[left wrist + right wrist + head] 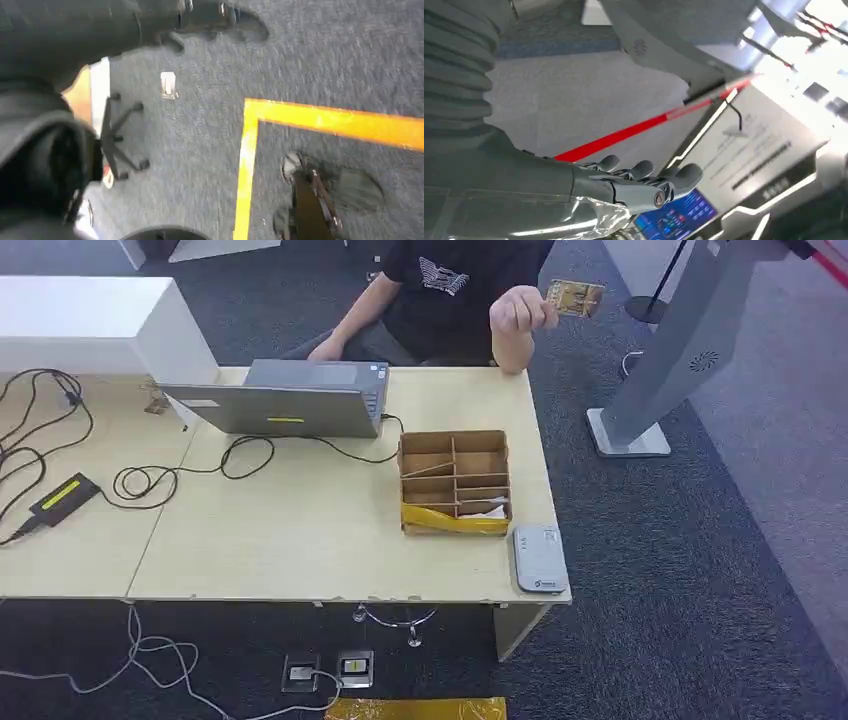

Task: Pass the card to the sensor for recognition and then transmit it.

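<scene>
Beyond the far edge of the desk (300,550), toward its right end, the card (574,297) is held up in the air by a person's hand (520,312), pinched at one end so that its long axis runs roughly level and its face is turned toward the robot. On the near right corner of the desk the grey sensor (539,558) is seen lying flat, just beside the wooden organiser (454,482). By the right wrist view, the right hand (644,182) is shown with nothing in it, its fingers extended and slightly apart, raised beside the stand (680,340) with its screen. Of the left hand, little can be made out in the left wrist view, which looks down at the carpet, and whether it is open cannot be told. Since the card is offered on the right side, above and beyond the sensor, the right arm is judged the nearer, and a forward reach with the fingers set across the card's free end would be called for.
</scene>
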Action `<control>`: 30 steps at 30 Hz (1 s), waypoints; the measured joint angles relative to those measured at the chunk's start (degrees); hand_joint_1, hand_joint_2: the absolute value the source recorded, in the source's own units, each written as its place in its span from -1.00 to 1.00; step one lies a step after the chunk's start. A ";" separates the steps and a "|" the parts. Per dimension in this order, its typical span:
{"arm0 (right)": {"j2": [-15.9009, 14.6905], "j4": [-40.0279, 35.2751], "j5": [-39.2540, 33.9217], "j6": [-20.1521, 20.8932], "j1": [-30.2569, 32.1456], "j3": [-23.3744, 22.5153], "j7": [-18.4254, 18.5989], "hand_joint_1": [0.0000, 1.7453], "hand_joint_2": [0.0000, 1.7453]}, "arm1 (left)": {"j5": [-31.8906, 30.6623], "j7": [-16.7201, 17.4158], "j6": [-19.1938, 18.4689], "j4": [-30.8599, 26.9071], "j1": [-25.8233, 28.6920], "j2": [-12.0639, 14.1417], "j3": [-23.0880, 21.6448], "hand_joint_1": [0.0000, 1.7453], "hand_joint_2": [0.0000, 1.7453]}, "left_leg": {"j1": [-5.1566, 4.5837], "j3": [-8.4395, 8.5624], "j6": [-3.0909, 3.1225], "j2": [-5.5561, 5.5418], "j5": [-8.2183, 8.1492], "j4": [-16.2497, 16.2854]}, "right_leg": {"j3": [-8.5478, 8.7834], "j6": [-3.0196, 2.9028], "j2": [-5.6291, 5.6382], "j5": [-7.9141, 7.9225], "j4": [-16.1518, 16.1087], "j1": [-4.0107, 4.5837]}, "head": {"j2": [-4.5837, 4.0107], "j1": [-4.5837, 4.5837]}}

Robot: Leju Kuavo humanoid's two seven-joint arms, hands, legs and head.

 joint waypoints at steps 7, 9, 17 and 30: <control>4.22 -0.24 13.55 -6.30 0.82 11.91 -1.16 -1.00 1.00 | -0.59 -0.24 -0.59 0.02 -0.09 0.48 -0.02 -1.00 -1.00 | 0.05 0.01 -0.02 0.04 0.00 0.00 | -0.04 -0.01 0.05 0.00 0.01 0.03 | 0.00 -0.02; 5.53 -0.04 14.90 -7.34 0.90 14.78 -1.14 -1.00 1.00 | -0.66 -0.24 -0.59 0.00 -0.15 0.48 -0.02 -1.00 -1.00 | 0.06 0.00 -0.02 0.00 0.00 0.00 | -0.05 -0.01 0.01 -0.01 0.00 0.04 | 0.00 0.00; 10.54 0.70 21.55 -12.66 0.98 23.58 -1.92 -1.00 1.00 | -1.73 -0.24 -1.57 0.02 -0.17 0.94 -0.04 -1.00 -1.00 | 0.08 -0.03 -0.05 0.06 0.01 -0.01 | -0.09 -0.01 0.09 -0.01 0.01 0.07 | 0.00 0.00; 18.88 4.98 24.52 -21.98 1.49 31.38 -3.02 -1.00 1.00 | -3.19 -1.55 -2.38 0.02 -0.12 0.94 -0.31 -1.00 -1.00 | 0.10 -0.03 -0.08 0.07 0.02 0.00 | -0.13 -0.02 0.11 -0.01 0.00 0.09 | 0.00 0.00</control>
